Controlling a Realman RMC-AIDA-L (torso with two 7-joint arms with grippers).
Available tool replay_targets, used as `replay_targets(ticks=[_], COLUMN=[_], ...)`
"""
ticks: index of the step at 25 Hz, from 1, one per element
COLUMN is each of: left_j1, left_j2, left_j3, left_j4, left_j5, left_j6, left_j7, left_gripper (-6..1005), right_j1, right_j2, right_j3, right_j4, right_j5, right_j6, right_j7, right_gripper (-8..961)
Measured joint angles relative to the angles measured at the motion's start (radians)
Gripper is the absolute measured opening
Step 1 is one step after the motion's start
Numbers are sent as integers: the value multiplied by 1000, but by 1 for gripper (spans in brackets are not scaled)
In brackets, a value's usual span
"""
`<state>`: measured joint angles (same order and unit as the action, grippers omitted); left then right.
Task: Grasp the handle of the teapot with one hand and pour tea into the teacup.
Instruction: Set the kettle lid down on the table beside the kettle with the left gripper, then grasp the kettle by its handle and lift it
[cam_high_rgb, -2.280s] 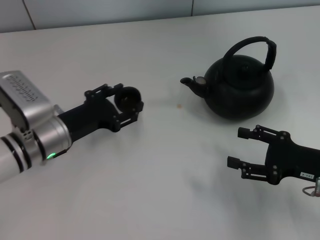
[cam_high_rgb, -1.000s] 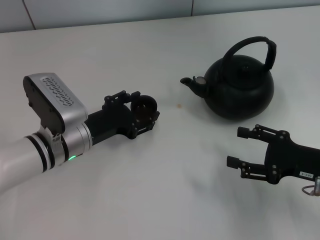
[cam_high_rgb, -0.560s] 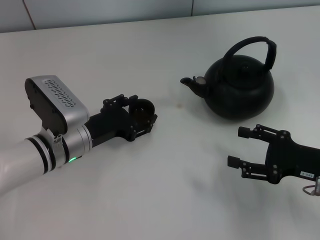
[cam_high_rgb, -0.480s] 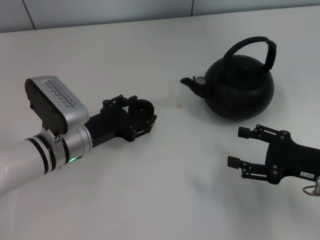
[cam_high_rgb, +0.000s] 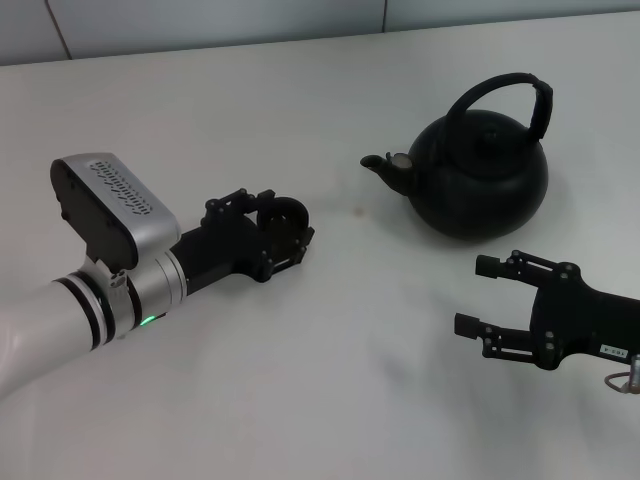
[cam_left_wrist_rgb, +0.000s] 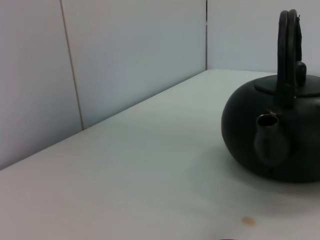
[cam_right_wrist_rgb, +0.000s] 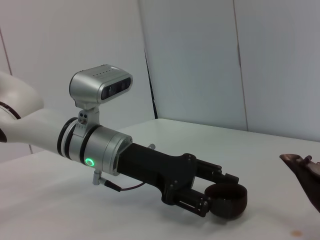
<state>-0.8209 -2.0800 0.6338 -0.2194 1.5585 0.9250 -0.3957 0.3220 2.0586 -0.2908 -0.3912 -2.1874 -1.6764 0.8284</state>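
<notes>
Nearest, the right gripper (cam_high_rgb: 487, 295) hangs with fingers spread wide and empty, just short of the teapot (cam_high_rgb: 478, 172), exactly as before. Farther left, the left gripper (cam_high_rgb: 282, 228), clamped around the teacup (cam_high_rgb: 283, 214), has carried it inward toward the spout and now rests low on the table (cam_high_rgb: 330, 380). That likely puts the cup in pouring range, so the handle (cam_high_rgb: 505, 92) is next. The right wrist view shows the cup (cam_right_wrist_rgb: 226, 200) upright between the fingers; the left wrist view faces the spout, showing no cup.
</notes>
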Motion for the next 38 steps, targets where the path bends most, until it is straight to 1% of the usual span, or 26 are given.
replay_targets(ticks=[15, 18, 20, 23, 24, 27, 30, 34, 35, 36, 37, 38], left_j1=[-2, -2, -1, 5, 18, 29, 65, 153, 153, 201, 216, 216], left_j2=[0, 0, 0, 0, 0, 0, 5, 9, 9, 10, 10, 10], left_j3=[-7, -9, -14, -17, -17, -15, -9, 16, 16, 48, 62, 62], left_j4=[-5, -7, -8, -5, 5, 12, 28, 110, 110, 172, 193, 193], left_j5=[0, 0, 0, 0, 0, 0, 0, 0, 0, 0, 0, 0], left_j6=[-15, -14, 1, 46, 79, 99, 166, 293, 293, 340, 354, 354], left_j7=[0, 0, 0, 0, -1, -2, -8, -55, -55, -113, -134, -134], left_gripper=[802, 836, 859, 859, 859, 859, 859, 859, 860, 860, 860, 860], right_j1=[-1, -1, -1, -1, -2, -2, -2, 0, 0, 0, 0, 0], right_j2=[2, 2, 1, 2, 1, 1, -1, -3, -3, -3, -3, -3], right_j3=[-3, -4, -3, -1, 1, 2, 2, 2, 3, 3, 3, 4], right_j4=[0, 0, 0, 0, 0, 0, 0, -1, -1, -2, -2, -3], right_j5=[0, 0, 1, 1, 0, 0, 0, 1, 1, 1, 1, 1], right_j6=[-3, -3, -1, 0, 0, 1, 1, 1, 1, 1, 1, 1], right_j7=[0, 0, 0, 0, 0, 2, 5, 6, 6, 6, 6, 6], right_gripper=[809, 809, 810, 810, 810, 810, 810, 810, 810, 810, 810, 810])
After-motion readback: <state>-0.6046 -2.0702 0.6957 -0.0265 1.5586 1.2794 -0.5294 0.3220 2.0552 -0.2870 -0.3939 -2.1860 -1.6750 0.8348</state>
